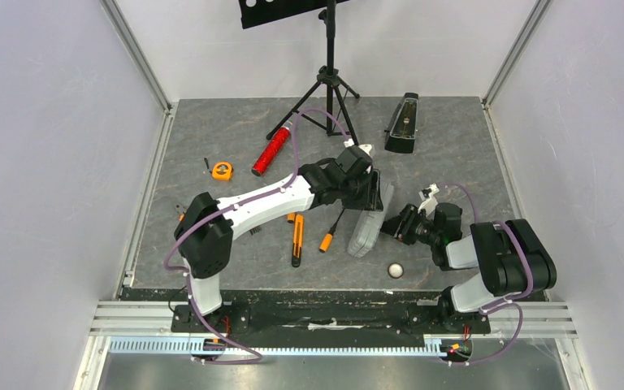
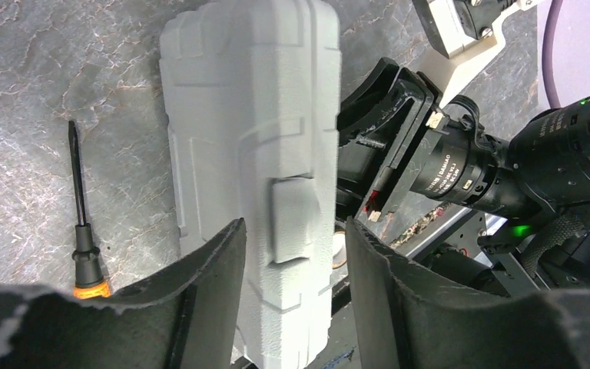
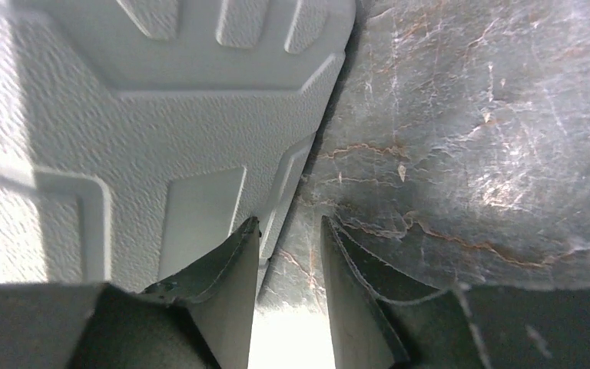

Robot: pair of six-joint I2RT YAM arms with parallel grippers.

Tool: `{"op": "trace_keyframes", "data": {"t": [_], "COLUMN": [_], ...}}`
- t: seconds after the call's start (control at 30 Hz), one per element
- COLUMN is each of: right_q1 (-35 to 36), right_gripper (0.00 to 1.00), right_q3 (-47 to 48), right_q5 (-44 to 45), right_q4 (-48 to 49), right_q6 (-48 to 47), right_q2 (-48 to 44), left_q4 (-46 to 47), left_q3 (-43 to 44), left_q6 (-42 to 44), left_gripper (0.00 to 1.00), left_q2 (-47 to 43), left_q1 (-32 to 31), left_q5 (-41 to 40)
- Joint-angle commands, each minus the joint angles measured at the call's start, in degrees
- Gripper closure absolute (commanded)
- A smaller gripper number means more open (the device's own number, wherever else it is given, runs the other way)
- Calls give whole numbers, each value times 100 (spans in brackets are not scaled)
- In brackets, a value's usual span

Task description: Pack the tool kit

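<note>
Right wrist, jaws straddle case point(image 3: 123, 115) edge

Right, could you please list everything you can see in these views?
case: one, grey, mid-table, between the grippers
screwdriver: one, black shaft with orange handle, left of the case
knife: one, orange and black, left of the screwdriver
tape measure: one, orange, back left
cylinder: one, glittery red, right of the tape measure
metronome: one, black, back right
music stand: one, black, back centre
ball: one, whitish, near edge
table: one, grey marbled, under everything
left gripper: one, black, jaws astride the case
right gripper: one, black, at the case's edge
</note>
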Motion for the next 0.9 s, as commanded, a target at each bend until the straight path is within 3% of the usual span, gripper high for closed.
{"op": "trace_keyframes", "data": {"t": [0.0, 0.07, 0.2, 0.6, 0.87], "right_q1": [9, 16, 28, 44, 81], "right_gripper": [62, 62, 62, 56, 44], "right_q3": [128, 163, 312, 1118, 1765], "right_q5": [313, 354, 480, 1169, 1841], "right_q4": [-290, -428, -867, -2877, -4452], "right_q6": [-226, -292, -469, -1292, -1609], "right_q2": [46, -23, -206, -1273, -2182], "left_q4": [218, 218, 204, 1034, 2002], "left_q3": [-105, -150, -261, -1098, -1999], "left_q6": [-157, -157, -129, -482, -807], "left_gripper": [46, 53, 54, 24, 20], "left_q2": [-316, -343, -381, -965, -1541], "left_q1": [-10, -5, 3, 390, 877], "left_q5": [30, 12, -23, 317, 971]}}
